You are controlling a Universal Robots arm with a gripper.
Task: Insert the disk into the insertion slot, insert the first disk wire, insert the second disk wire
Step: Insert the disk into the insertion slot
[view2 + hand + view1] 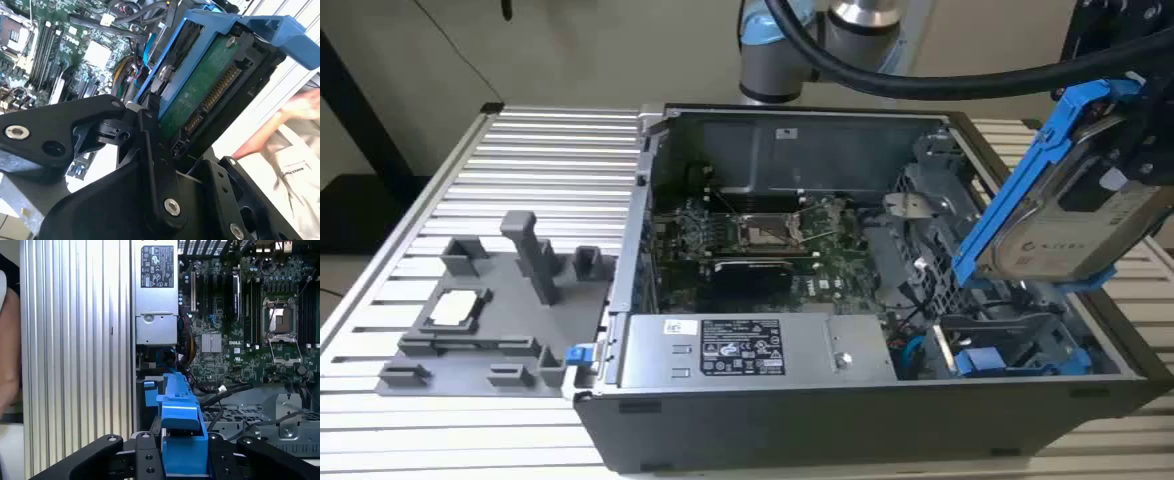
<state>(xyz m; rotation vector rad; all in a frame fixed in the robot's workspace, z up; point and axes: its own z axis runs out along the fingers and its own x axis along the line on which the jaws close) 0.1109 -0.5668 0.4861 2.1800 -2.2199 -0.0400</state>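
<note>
Clutter surrounds the spot I am working at: the open computer case [787,440] lies on a ribbed metal table [547,150], with the green motherboard [761,265] and its square processor socket [771,232] in the middle and the grey labelled power supply [740,348] along the near wall. On the exterior view's left a grey tray [500,325] of fixtures rests on the table, well apart from the work. The slot [1003,342], a grey metal bay with blue trim, sits in the case corner on the exterior view's right, beside the power supply, and loose cables [915,350] lie between the two. In the first wrist view a black cable with a white plug [220,389] crosses the board just beyond the disk [1067,225]. From the exterior view I cannot tell whether the disk's lower corner touches the metal cage under it, and its far side runs behind the arm at the picture's edge. A person's hand [300,107] shows as a blur in the second wrist view. The gripper [182,450] is clamped on the disk, its black fingers [146,452] pressed against both sides of the blue frame. I see the disk held steeply tilted above the slot, not in it, its green underside and connector row facing the second wrist view.
</note>
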